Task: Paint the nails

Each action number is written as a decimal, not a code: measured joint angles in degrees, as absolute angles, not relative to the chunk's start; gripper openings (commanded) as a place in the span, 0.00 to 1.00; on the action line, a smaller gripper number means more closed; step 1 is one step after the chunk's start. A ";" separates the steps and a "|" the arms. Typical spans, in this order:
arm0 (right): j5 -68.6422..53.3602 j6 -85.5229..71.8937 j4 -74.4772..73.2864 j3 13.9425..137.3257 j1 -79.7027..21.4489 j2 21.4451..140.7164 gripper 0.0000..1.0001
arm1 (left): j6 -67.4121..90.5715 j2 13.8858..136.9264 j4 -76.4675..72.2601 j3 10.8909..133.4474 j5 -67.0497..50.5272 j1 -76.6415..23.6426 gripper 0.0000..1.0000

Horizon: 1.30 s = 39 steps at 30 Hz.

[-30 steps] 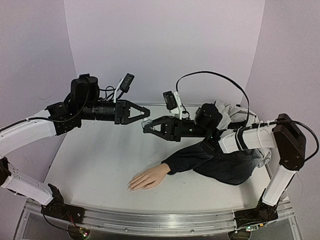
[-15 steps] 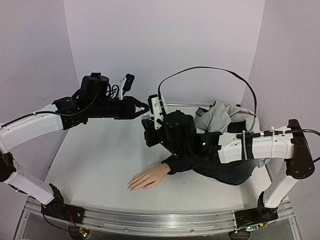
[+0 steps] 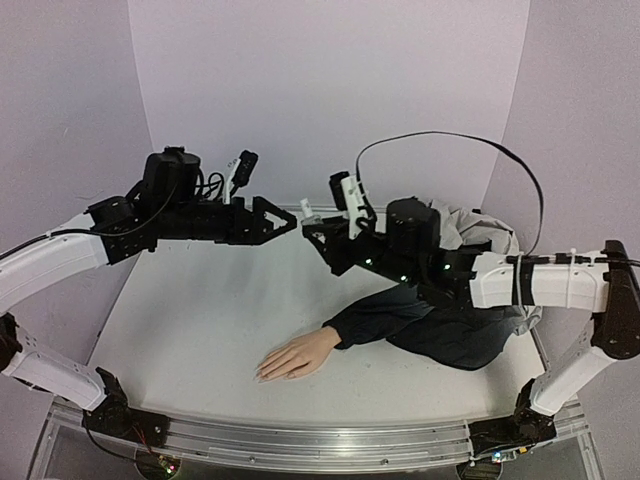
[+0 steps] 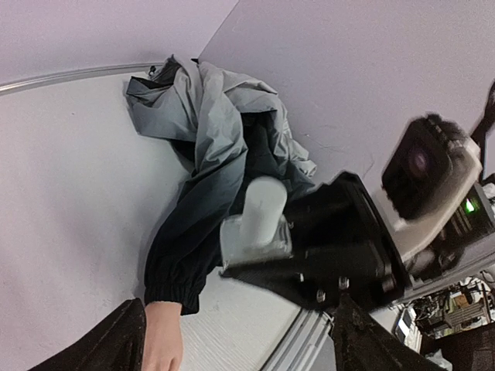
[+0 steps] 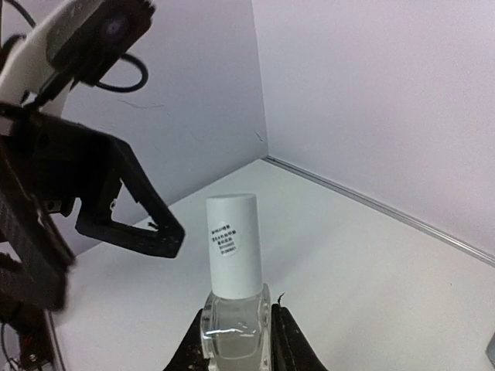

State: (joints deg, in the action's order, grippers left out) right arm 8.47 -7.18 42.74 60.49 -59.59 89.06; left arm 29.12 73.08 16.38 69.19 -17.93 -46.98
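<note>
Near the front edge of the table (image 3: 190,330), the mannequin hand (image 3: 297,354) lies flat, its long axis running from the dark sleeve (image 3: 385,318) on the right to the nails (image 3: 263,375), which point left. Farther back, the left gripper (image 3: 287,224) gapes wide and holds nothing. The right gripper (image 5: 236,328) is clamped on a white-capped glass bottle (image 5: 233,255).

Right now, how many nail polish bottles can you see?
1. The bottle, white cap on, is clamped in the right gripper, held up over the far middle of the table. None shows on the table itself, though the bunched jacket could hide more.
</note>
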 measured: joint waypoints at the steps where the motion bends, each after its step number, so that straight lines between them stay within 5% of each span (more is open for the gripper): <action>1: 4.36 -8.01 43.51 59.44 -58.00 87.42 0.00 | 28.73 72.01 16.08 68.69 -18.61 -46.98 0.92; 8: -21.30 -17.91 52.82 56.93 -53.56 83.05 0.00 | 27.00 66.52 10.33 65.82 -28.71 -46.92 0.92; 14: -35.00 -26.61 61.67 56.93 -53.82 86.08 0.00 | 27.59 66.83 5.54 65.49 -34.76 -46.92 0.79; 20: -39.16 -30.94 64.86 56.93 -53.82 89.69 0.00 | 28.69 67.20 2.28 64.97 -37.63 -46.92 0.61; 39: -40.75 -32.84 68.16 56.97 -53.78 91.94 0.00 | 28.23 70.43 0.86 64.69 -38.98 -46.94 0.27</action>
State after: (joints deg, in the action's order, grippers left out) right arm -40.75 -32.84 68.16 56.97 -53.78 91.94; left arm 28.23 70.43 0.86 64.69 -38.98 -46.94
